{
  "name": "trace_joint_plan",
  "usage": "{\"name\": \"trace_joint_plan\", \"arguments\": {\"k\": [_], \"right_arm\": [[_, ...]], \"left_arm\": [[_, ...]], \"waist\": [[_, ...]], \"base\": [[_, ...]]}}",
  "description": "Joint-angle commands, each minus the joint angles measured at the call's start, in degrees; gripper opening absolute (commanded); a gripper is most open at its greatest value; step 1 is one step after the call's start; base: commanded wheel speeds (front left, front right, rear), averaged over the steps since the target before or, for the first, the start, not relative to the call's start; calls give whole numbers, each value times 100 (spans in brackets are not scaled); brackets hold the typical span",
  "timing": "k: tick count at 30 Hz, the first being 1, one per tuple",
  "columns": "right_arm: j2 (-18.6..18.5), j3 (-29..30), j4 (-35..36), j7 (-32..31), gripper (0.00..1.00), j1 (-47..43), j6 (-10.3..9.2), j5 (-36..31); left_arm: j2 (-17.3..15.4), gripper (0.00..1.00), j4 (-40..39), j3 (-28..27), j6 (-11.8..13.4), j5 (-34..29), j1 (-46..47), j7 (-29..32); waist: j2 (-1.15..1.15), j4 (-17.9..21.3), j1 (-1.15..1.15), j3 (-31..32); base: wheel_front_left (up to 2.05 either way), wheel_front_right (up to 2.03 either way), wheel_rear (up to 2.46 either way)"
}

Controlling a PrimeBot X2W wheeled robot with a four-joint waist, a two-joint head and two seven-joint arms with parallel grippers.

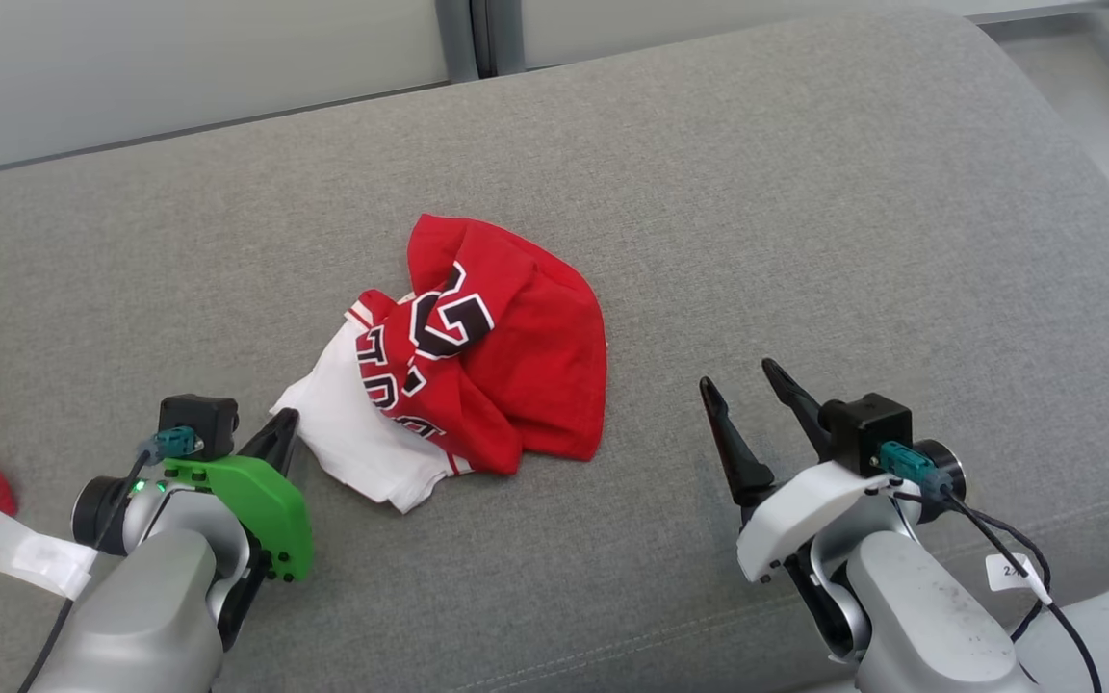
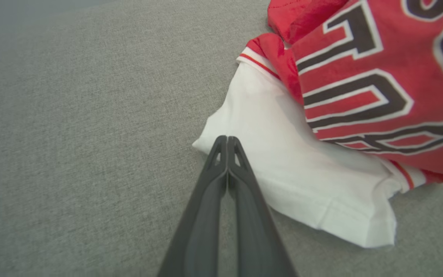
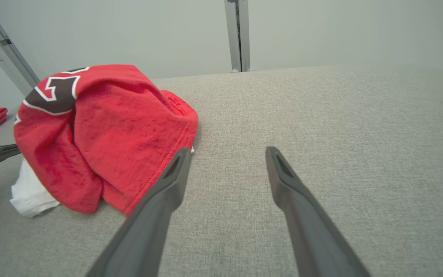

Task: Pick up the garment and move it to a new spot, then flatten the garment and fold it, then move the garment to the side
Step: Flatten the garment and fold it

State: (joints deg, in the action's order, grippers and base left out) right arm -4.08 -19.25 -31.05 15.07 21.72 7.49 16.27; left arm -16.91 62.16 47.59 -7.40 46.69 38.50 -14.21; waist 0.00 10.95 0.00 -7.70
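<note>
Your left gripper (image 2: 227, 139), jaws pressed together, noses the crumpled garment (image 1: 506, 366) lying mid cushion (image 1: 805, 192). Your right gripper (image 1: 737, 373) gapes wide. Every step looks undone.

L forearm (image 1: 145, 616) is silver-grey w/ a bright green bracket (image 1: 256, 500) dotted w/ black screws, a black cam block (image 1: 198, 423), teal plug (image 1: 177, 443), lit green LED (image 1: 139, 488) and a white tape label (image 1: 20, 553) on its cable. The left tool (image 1: 283, 423) has long dark-grey tapered fingers. R forearm (image 1: 930, 626) is the same grey, scuffed, w/ a white bracket (image 1: 795, 515), black cam cube (image 1: 867, 423), teal connector (image 1: 906, 467), black cable (image 1: 1007, 549) w/ a small white tag (image 1: 1012, 571), and the right tool (image 1: 739, 377) has matching dark fingers, slotted near the tips.
</note>
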Motion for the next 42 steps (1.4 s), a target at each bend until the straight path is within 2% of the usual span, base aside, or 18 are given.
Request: {"name": "trace_joint_plan", "arguments": {"k": [1,10,14,20,32,42], "right_arm": [[13,-56,-27,28,100,-79,0,17],[-1,-71,-59,28,100,-109,0,72],[-13,44,-54,28,100,-185,0,31],[19,88,-37,28,100,-297,0,9],[65,152,-73,28,100,-514,0,55],[84,149,-84,28,100,-540,0,42]], "left_arm": [[0,0,-18,43,-9,-4,38,-60],[-80,0,8,169,-9,42,103,-93],[-17,0,54,141,-8,40,19,-100],[18,0,-211,14,167,-112,-127,-93],[-247,0,-1540,-312,917,-432,-1100,-94],[-723,0,-2832,-433,1565,-265,-2022,84]], "waist": [[0,-199,0,70],[0,-306,0,158],[0,-420,0,210],[0,-661,0,271],[0,-1145,0,496],[0,-1342,0,472]], "base": [[0,0,0],[0,0,0],[0,0,0],[0,0,0],[0,0,0],[0,0,0]]}}
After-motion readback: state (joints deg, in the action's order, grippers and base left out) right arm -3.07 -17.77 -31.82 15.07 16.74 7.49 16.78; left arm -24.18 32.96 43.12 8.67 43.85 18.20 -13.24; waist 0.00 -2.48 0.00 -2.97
